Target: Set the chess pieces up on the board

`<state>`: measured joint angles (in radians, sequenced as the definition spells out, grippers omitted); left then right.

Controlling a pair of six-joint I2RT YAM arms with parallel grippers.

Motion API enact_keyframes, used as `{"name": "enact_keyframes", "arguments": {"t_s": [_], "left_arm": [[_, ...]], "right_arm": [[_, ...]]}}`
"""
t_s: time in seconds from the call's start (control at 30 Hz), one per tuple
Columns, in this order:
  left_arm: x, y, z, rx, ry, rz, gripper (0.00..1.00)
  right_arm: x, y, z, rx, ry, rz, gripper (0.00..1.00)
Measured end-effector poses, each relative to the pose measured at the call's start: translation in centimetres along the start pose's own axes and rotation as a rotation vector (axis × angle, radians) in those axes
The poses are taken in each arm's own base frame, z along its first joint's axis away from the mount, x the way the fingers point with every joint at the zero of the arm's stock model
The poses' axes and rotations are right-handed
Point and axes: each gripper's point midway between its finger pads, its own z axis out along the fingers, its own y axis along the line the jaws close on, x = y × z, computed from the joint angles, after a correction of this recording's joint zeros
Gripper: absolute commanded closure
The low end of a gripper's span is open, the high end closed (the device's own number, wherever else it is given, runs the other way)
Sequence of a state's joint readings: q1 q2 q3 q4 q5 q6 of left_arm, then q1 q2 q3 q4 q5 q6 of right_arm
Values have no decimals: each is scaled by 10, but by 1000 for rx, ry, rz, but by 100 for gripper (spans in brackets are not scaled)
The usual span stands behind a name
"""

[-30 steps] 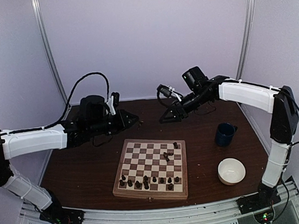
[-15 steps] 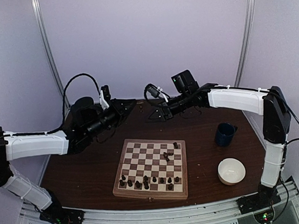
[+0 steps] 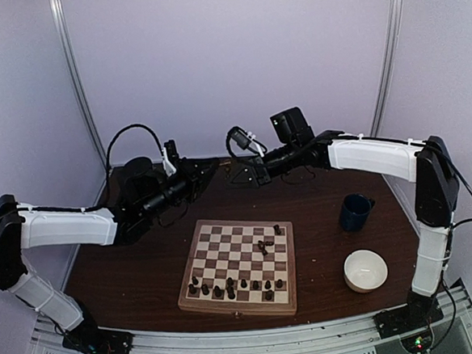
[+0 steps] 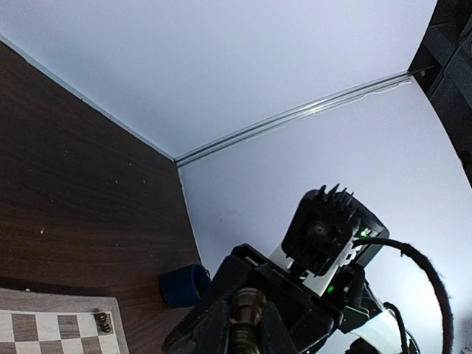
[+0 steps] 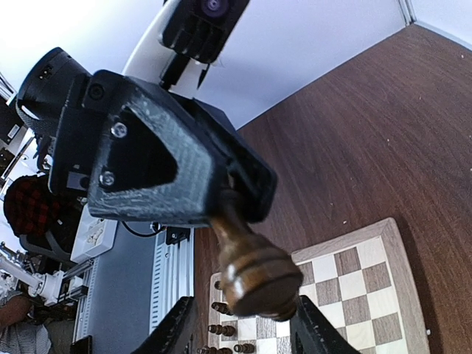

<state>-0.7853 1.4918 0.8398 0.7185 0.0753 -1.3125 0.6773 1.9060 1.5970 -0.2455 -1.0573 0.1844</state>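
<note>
While the two arms meet in the air over the far middle of the table (image 3: 125, 266), the left gripper (image 3: 211, 168) is clamped tight on one chess piece (image 5: 258, 279). It grips the slim upper stem, so the wide round base points straight at the right wrist camera. That piece hangs well behind the board (image 3: 238, 305), clear of it and of the tabletop.

The right gripper (image 3: 237, 175) faces the left one nose to nose. Its fingers (image 5: 177, 328) stand partly apart on either side of the piece's base. A gap shows on one side; on the other side the finger may be touching the base, though the view is too close to be sure.

On the board, a row of other pieces (image 3: 217, 292) stands along the near edge, and a few more (image 3: 265, 244) sit toward the far right corner. A blue mug (image 3: 354, 212) and a white bowl (image 3: 365, 270) stand on the table to the right of the board, apart from it.
</note>
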Motion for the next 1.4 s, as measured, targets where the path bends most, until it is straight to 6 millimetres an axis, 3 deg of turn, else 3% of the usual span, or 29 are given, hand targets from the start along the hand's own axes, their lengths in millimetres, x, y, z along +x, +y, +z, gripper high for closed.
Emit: {"name": "enact_keyframes", "arguments": {"t_s": [0.2,0.53,0.67,0.87,1.0,1.1,1.23,1.3,1.4], "left_arm": [[2,-1,1,15,10,-32,100],[3,0,0,23,11,-54,100],[3,0,0,22,8,-52,100],[5,9,0,-18,30,1,100],[8,8,6,-109,120,127,100],[6,-11,10,-149,204,268,100],[11,-30,1,-188,333,460,100],[21,-29,-6,-219,420,553,100],[52,-16,-19,-273,590,689,100]], "right_arm": [[-5,3,0,-12,-15,-7,61],[-18,-1,-4,-22,-63,25,87],[-19,-7,-5,-18,-71,47,91],[-8,-14,-4,-6,-53,59,92],[16,-28,-8,36,-3,62,92],[42,-45,-25,105,51,67,91],[63,-62,-64,215,79,43,91],[66,-65,-84,265,72,22,91],[65,-67,-110,330,50,-20,91]]}}
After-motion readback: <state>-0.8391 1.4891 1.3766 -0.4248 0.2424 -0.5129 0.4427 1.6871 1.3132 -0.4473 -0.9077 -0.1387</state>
